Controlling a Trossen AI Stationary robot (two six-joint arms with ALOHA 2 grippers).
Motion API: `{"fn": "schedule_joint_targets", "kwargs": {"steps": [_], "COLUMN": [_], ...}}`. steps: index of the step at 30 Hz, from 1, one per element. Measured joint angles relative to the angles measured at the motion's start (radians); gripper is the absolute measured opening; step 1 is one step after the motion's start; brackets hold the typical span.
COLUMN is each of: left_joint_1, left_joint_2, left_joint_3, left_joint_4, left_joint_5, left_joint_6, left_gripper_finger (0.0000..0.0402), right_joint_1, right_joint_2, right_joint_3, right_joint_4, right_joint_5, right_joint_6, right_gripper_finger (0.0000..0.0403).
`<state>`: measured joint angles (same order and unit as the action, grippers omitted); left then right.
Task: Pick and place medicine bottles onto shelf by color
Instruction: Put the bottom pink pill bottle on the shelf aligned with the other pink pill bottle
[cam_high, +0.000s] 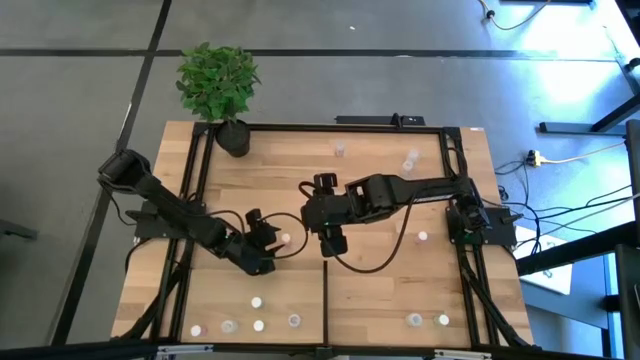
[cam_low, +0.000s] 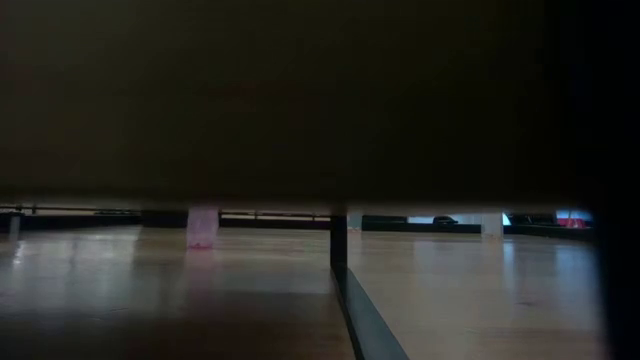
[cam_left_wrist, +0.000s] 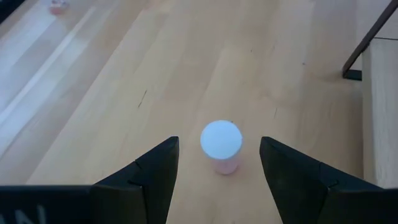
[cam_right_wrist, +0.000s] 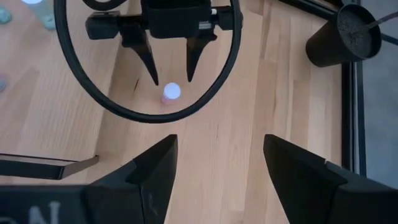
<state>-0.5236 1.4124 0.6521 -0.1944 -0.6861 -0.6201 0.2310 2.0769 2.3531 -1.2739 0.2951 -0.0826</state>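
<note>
Left gripper (cam_left_wrist: 219, 163) fingers spread around a pink-bodied bottle (cam_left_wrist: 222, 145); right gripper (cam_right_wrist: 219, 163) fingers apart, empty

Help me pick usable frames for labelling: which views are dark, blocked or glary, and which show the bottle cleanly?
Low view: a dark mass blocks most of it, leaving a dim strip with a pinkish bottle. High view: glare at the upper right corner. Left wrist view: evenly lit, white-capped bottle sharp between the open left tool. Right wrist view: clear, open right tool in front.
</note>
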Motion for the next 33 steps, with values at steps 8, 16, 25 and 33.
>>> {"fn": "schedule_joint_targets", "kwargs": {"steps": [8,16,25,33], "left_joint_1": [-0.001,-0.001,-0.001,-0.001], "left_joint_2": [0.000,0.000,0.000,0.000], "left_joint_3": [0.000,0.000,0.000,0.000], "left_joint_4": [0.005,0.011,0.024,0.024], "left_joint_5": [0.000,0.000,0.007,0.039], "left_joint_6": [0.002,0.001,-0.006,-0.006], "left_gripper_finger": [0.0218,0.0218,0.0218,0.0227], "right_joint_1": [0.000,0.000,0.000,0.000], "right_joint_2": [0.001,0.001,0.001,0.001], "right_joint_3": [0.000,0.000,0.000,0.000], "right_joint_4": [0.002,0.029,0.081,0.125], "right_joint_5": [0.000,0.000,0.000,0.000], "right_joint_6": [0.000,0.001,-0.001,0.001], "right_gripper_finger": [0.0239,0.0239,0.0239,0.0239]}}
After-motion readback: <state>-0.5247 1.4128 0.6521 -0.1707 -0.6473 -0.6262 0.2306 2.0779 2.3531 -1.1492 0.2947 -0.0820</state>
